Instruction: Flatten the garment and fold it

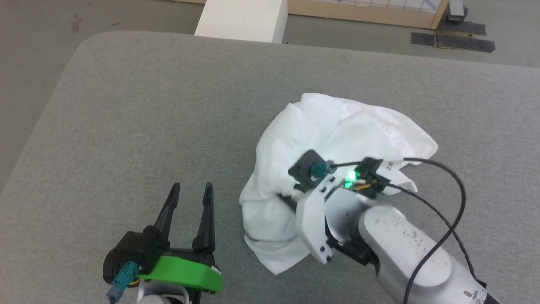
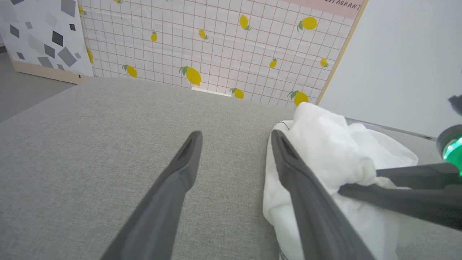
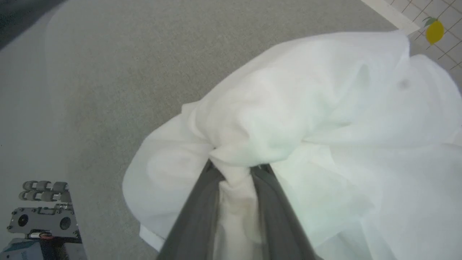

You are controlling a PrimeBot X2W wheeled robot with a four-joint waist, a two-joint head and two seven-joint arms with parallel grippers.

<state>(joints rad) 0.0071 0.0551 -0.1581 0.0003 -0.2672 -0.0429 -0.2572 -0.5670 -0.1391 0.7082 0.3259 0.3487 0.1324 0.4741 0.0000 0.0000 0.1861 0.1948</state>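
Right pincer point(image 3: 237, 168), tips deep in crumpled garment point(image 3: 288, 108)

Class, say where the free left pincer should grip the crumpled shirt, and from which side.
Probably the left edge of the shirt, from the left: it lies low beside the open left pincer, while the right pincer pinches the bunched middle.

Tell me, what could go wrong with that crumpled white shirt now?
The right jaws pinch a bunched wad of the shirt, likely several layers, so pulling may drag the lump along instead of spreading it. The thin cloth might slip free. The open left jaws sit beside the shirt and the right arm, so they could bump.
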